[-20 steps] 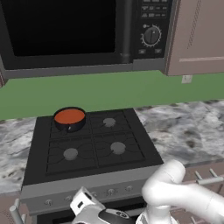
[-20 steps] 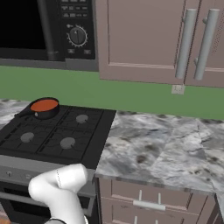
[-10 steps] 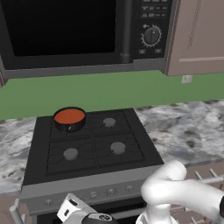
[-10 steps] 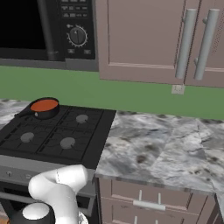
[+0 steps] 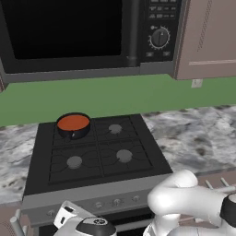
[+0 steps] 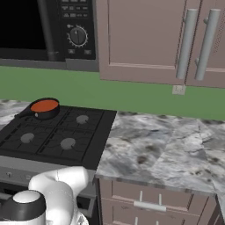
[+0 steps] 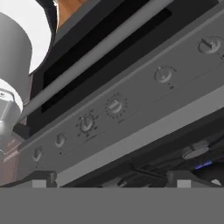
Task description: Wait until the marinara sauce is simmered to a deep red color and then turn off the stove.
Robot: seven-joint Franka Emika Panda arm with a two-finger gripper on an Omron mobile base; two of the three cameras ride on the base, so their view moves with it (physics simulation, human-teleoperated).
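Marinara sauce (image 5: 73, 122) glows orange-red; hand view faces stove (image 7: 131, 109) knobs.

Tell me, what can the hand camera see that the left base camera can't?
Hand view alone: a small blue glow beside a burner, probably flame. Left base view alone: the marinara sauce in its black pot, the microwave and the speckled counter. Both: the stove with its grey panel of knobs, and the oven door's long handle.
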